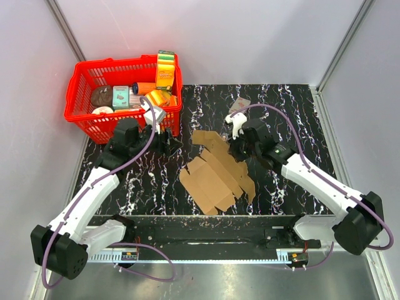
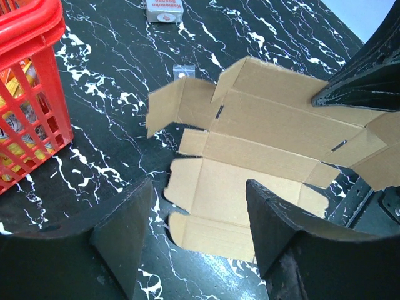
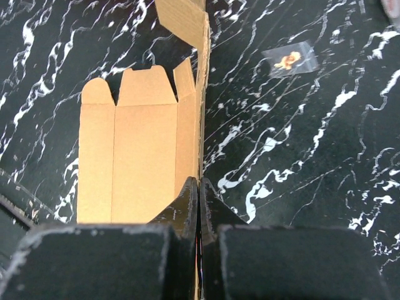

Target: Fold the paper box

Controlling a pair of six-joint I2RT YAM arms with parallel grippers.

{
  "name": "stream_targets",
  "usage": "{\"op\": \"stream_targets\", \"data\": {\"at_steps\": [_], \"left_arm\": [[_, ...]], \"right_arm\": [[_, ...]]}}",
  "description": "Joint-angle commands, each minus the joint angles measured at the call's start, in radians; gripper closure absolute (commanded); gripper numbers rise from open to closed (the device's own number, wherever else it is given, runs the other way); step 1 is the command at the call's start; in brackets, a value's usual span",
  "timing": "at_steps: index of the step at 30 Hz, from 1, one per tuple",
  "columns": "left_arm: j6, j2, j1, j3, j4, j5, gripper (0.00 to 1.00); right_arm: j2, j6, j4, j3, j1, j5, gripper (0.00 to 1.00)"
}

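Observation:
The paper box point(image 1: 215, 175) is a flat brown die-cut cardboard sheet with flaps, lying on the black marbled table in the middle. It also shows in the left wrist view point(image 2: 262, 150) and the right wrist view point(image 3: 137, 150). My right gripper point(image 1: 236, 149) is shut on the sheet's far right edge; in the right wrist view point(image 3: 199, 187) the jaws pinch the thin raised cardboard edge between them. My left gripper point(image 1: 167, 142) is open and empty, left of the sheet; in the left wrist view point(image 2: 200, 206) its fingers straddle air above the sheet's near corner.
A red basket point(image 1: 84, 81) with several packets stands at the back left, close to my left arm. A small grey-and-red printed packet point(image 1: 239, 104) lies behind the right gripper. A small clear bag point(image 3: 289, 60) lies on the table just behind the sheet.

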Motion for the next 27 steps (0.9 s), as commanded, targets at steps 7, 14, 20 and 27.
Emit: {"op": "stream_targets", "data": {"at_steps": [7,14,20,27], "left_arm": [[0.084,0.002,0.001,0.082,-0.034,0.046,0.32],[0.052,0.057,0.001,0.057,0.055,0.15,0.32],[0.094,0.12,-0.002,0.109,0.019,0.177,0.26],[0.167,0.218,-0.02,0.197,-0.075,0.16,0.16]], "right_arm": [[0.034,-0.157,-0.083,0.062,0.046,-0.232,1.0],[-0.002,-0.211,-0.132,0.047,0.062,-0.224,1.0],[-0.018,-0.208,-0.131,0.042,0.066,-0.249,1.0],[-0.021,-0.203,-0.126,0.045,0.068,-0.256,1.0]]}}
